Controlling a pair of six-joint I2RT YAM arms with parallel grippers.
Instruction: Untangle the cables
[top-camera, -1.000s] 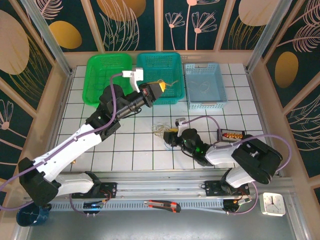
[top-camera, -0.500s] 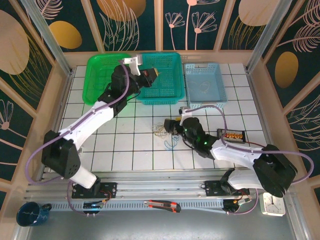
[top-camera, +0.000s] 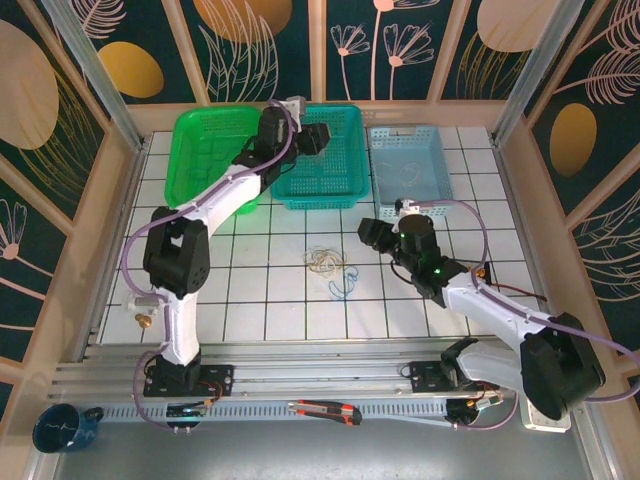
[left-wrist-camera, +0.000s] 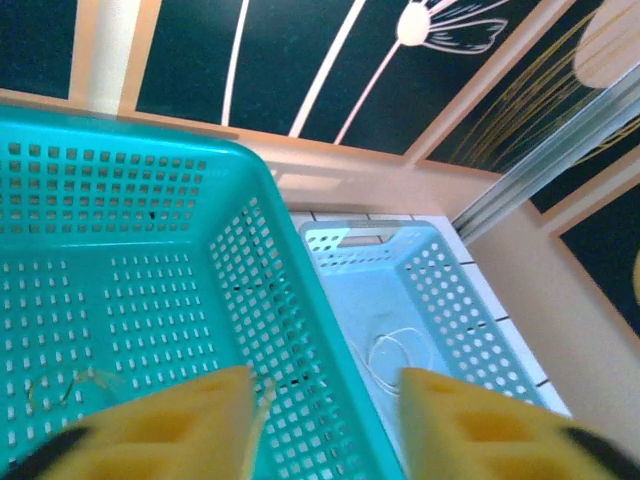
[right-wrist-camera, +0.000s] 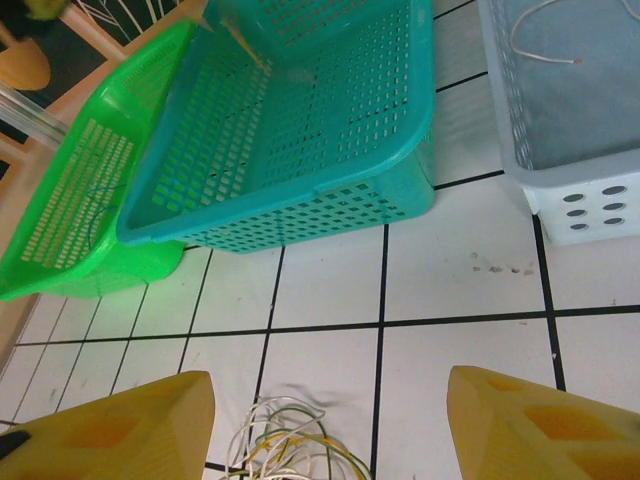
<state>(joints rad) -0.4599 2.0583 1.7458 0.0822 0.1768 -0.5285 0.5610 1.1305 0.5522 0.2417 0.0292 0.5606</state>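
The cables lie as a loose clump of white, green and yellow-tan wires (top-camera: 324, 262) on the white tiles, with a blue loop (top-camera: 343, 288) just in front of it. My right gripper (top-camera: 370, 232) stands open to the right of the clump, apart from it. In the right wrist view the clump (right-wrist-camera: 292, 447) lies low between the yellow fingers (right-wrist-camera: 120, 425). My left gripper (top-camera: 318, 137) is open over the teal basket (top-camera: 345, 190). A thin tan wire (left-wrist-camera: 262, 397) hangs beside its left finger (left-wrist-camera: 170, 430). Another tan wire (left-wrist-camera: 60, 385) lies on the basket floor.
A green basket (top-camera: 190, 165) stands left of the teal one and a light blue basket (top-camera: 440, 195) right of it, holding a white wire (left-wrist-camera: 395, 355). A box cutter (top-camera: 325, 410) and a blue mug (top-camera: 60, 428) sit at the near edge.
My left arm stretched further over the teal basket and its gripper opened. My right gripper drew back to the right, away from the clump, and opened wider.
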